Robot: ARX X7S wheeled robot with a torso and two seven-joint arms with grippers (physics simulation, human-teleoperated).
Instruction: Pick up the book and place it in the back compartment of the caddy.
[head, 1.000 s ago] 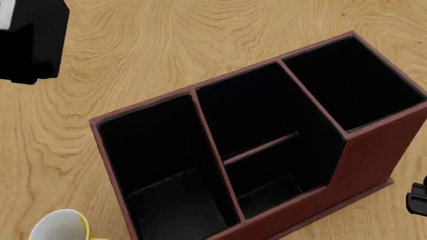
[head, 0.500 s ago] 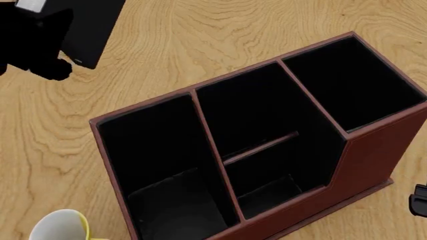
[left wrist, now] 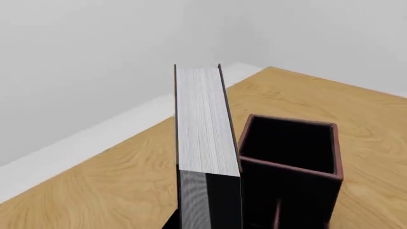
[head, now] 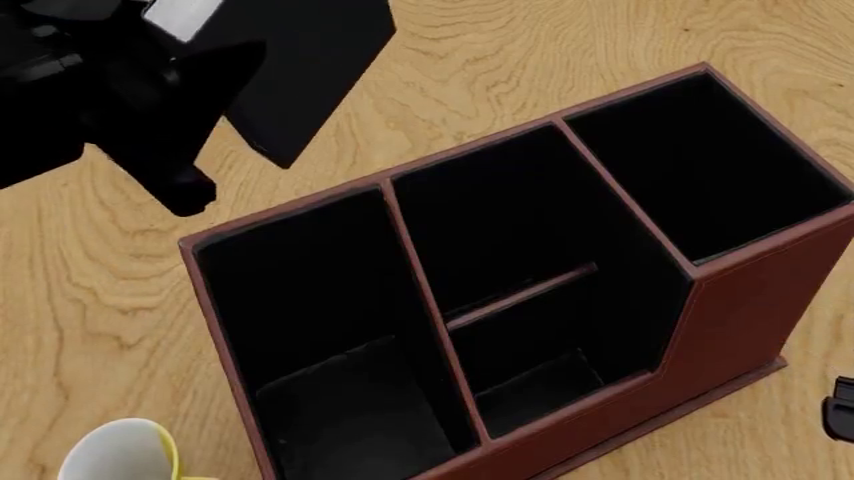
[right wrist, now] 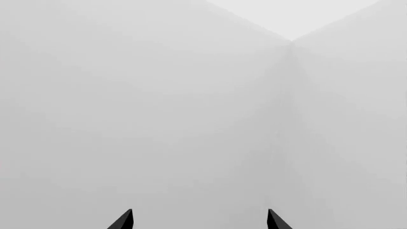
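Observation:
The book (head: 314, 70), a thin black hardcover, hangs tilted above the table off the caddy's far left corner, and my left gripper (head: 214, 80) is shut on it. In the left wrist view the book's white page edges (left wrist: 202, 119) face the camera, with the maroon caddy (left wrist: 289, 157) just beside and below them. The caddy (head: 747, 310) fills the middle of the head view. Its back compartment (head: 541, 375) is the larger black cell on the far side of the thin cross-divider (head: 521, 292). My right gripper (right wrist: 198, 220) is open, facing a blank wall.
A white-and-yellow mug (head: 123, 452) stands by the caddy's near left corner. Part of the right arm (head: 841, 405) shows at the right edge of the head view. Wooden tabletop (head: 561, 50) surrounds the caddy.
My left gripper has carried the book to the right and further into the head view, closer to the caddy's far left corner. The right arm has slipped slightly lower at the frame's edge.

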